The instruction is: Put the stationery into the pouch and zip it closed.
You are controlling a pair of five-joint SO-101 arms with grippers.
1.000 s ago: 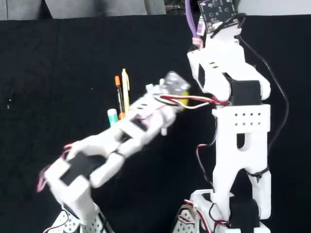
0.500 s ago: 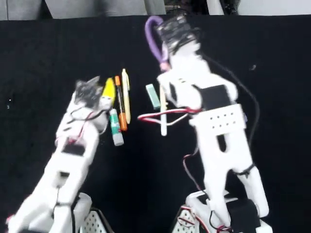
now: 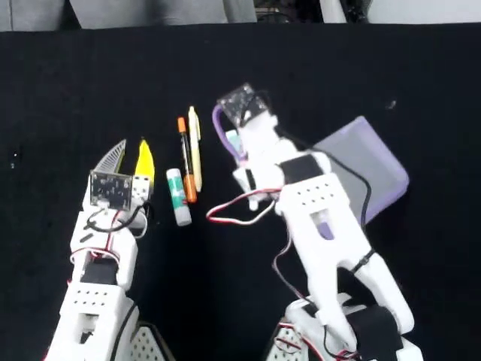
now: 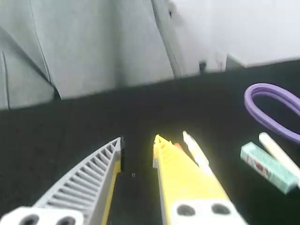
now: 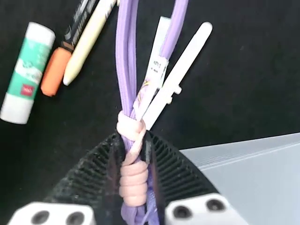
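Now the pouch (image 3: pixel 368 169) lay flat on the table to the right, partly behind the right arm (image 3: pixel 323 226); a second before it had not been on the table at all, with that arm standing tall. The right arm had since folded down toward the middle, while the left arm (image 3: pixel 98 271), which had been stretched across the centre, had swung back to the left and drawn in. The right gripper (image 5: pixel 131 140) was clamped tight on the pouch's purple cord (image 5: pixel 123 56) at its pink knot, so the pouch seemed to have been set down by its strap. The left gripper (image 3: pixel 131 149) stood only slightly open and empty, well above the table just left of the stationery. None of the stationery had gone in: the pen (image 3: pixel 195 143), marker (image 3: pixel 184 162) and glue stick (image 3: pixel 178 197) lay together between the arms, the white stick (image 5: pixel 180 79) and eraser (image 4: pixel 268 168) nearer the cord. Judging by this, the pouch had only been placed, and the left gripper looked ready for a first pick; filling and zipping were both not yet done.
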